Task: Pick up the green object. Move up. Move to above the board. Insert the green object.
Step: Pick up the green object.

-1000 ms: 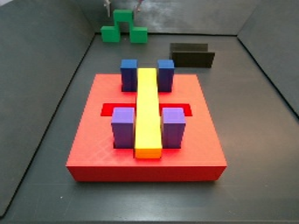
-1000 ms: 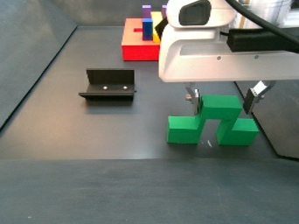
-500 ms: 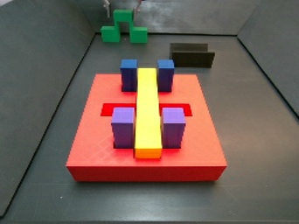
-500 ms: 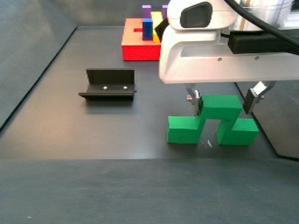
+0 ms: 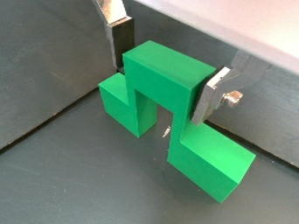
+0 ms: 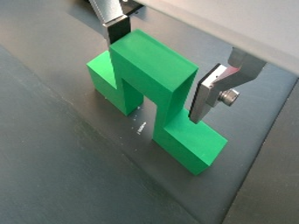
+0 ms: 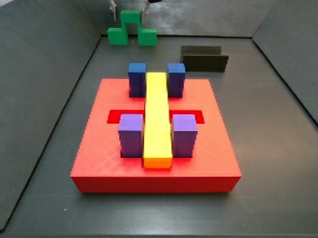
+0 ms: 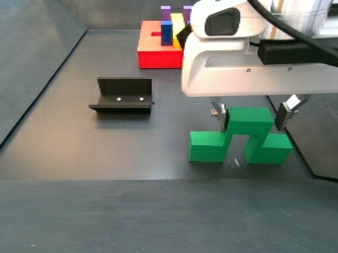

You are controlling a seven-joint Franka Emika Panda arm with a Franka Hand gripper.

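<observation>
Your gripper (image 5: 163, 63) sits low over the green object (image 5: 173, 112), its silver fingers (image 5: 118, 41) straddling the taller centre block — in both wrist views the plates stand just beside the block's faces, and you cannot tell whether the pads (image 6: 208, 94) are pressing or merely close. The piece rests on the dark floor (image 8: 93, 158), both side lobes down. In a side view, the red board (image 7: 110, 158) with its yellow bar (image 7: 156, 116) lies well apart from it — the fixture (image 8: 123, 97) stands off to one side.
</observation>
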